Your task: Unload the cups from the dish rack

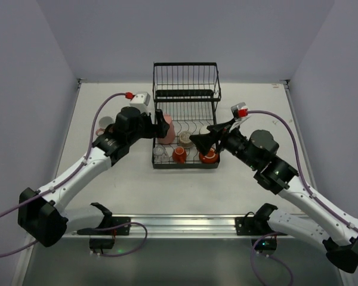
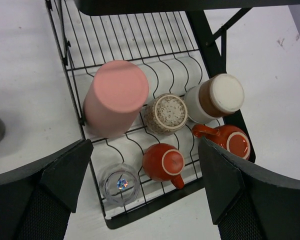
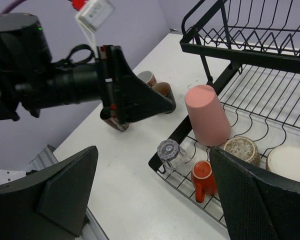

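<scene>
showing two orange-red mugs (image 2: 164,162), left wrist, one, right wrist

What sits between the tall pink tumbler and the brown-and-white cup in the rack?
An upside-down speckled beige cup, between the pink tumbler and the brown-and-white cup; clearest in the left wrist view.

white arms (image 1: 77,173), black joints (image 1: 129,121), purple cables (image 1: 101,112)

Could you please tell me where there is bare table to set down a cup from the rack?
The widest bare table lies between the front edge of the dish rack and the near rail. Left of the rack, loose cups crowd it; the lower tray is packed with six racked cups.
</scene>
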Controlling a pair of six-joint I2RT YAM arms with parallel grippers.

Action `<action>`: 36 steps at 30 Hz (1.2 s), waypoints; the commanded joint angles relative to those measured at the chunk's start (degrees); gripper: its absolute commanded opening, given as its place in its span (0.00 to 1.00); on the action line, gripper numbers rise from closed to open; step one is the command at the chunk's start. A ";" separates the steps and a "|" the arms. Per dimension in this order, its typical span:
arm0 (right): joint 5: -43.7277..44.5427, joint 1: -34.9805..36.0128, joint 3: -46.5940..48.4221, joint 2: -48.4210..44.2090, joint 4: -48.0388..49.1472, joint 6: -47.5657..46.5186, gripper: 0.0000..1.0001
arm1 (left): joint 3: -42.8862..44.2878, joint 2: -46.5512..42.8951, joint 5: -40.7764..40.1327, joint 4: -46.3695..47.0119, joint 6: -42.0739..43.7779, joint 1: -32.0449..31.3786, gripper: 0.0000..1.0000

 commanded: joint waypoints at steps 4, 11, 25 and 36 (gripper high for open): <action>2.04 0.07 -1.85 -1.13 2.42 0.71 0.95 | 0.24 7.35 -7.01 11.89 1.69 -3.18 0.96; 1.08 0.07 -2.30 -0.34 2.69 -0.08 0.95 | 1.65 15.07 -13.60 16.63 4.68 -4.15 0.98; -0.15 0.07 -2.65 0.97 3.12 -0.79 0.95 | 4.11 23.97 -18.88 23.58 9.34 -4.24 0.85; -0.33 0.07 -2.38 1.15 4.44 2.19 0.94 | -0.02 13.17 -15.37 23.93 8.46 -4.77 0.40</action>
